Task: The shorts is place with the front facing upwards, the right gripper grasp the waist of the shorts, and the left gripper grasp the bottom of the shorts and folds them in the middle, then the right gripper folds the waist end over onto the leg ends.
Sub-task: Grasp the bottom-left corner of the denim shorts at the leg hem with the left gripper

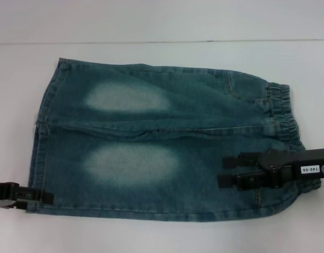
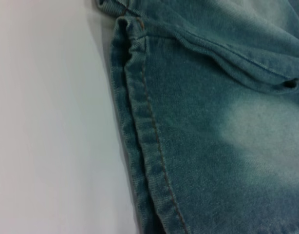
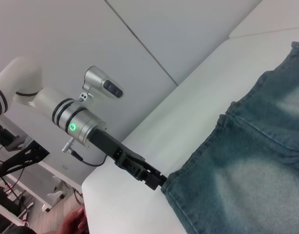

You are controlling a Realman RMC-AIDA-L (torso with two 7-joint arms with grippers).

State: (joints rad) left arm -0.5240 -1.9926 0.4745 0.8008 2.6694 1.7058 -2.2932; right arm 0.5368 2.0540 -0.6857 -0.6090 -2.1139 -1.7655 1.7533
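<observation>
Blue denim shorts (image 1: 151, 132) lie flat on the white table (image 1: 151, 237). The gathered elastic waist (image 1: 282, 113) is at the right and the leg ends (image 1: 40, 158) at the left. My right gripper (image 1: 222, 171) hovers open over the near half of the shorts just inside the waist, its fingers pointing left with nothing between them. My left gripper (image 1: 45, 197) is at the near left corner, its tip touching the near leg's hem. The right wrist view shows the left gripper (image 3: 158, 180) against that hem corner. The left wrist view shows the stitched hem (image 2: 149, 146) up close.
The table's far edge meets another white tabletop (image 1: 162, 21) behind the shorts. In the right wrist view, the table's left edge (image 3: 105, 195) drops off to the floor, with a person's hand (image 3: 74, 222) and equipment frames (image 3: 13, 161) beyond it.
</observation>
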